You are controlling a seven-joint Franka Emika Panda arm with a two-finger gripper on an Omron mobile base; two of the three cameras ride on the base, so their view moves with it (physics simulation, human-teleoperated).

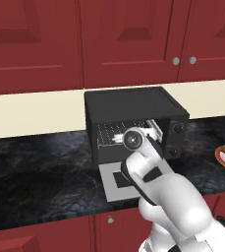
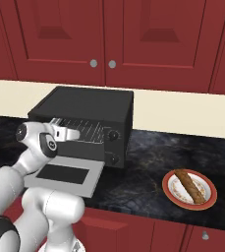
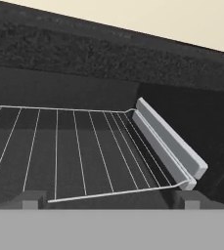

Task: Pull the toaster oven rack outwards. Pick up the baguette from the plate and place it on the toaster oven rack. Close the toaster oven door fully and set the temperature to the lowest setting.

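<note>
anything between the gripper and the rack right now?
Nothing visible. The door lies folded down flat, so the oven mouth is open. The open gripper is at the cavity's front, and the hand view shows the rack straight ahead with its front wire unobstructed. The baguette lies on its plate, off to the side.

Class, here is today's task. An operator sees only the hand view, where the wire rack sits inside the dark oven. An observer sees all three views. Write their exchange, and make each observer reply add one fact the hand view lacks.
Operator: I see the toaster oven rack ahead of me. Is the door fully down?
Observer: Yes. The toaster oven door lies flat, folded open in front of the toaster oven.
Operator: Where is the baguette?
Observer: The baguette lies on a plate on the counter, to the right of the oven and apart from it.
</note>
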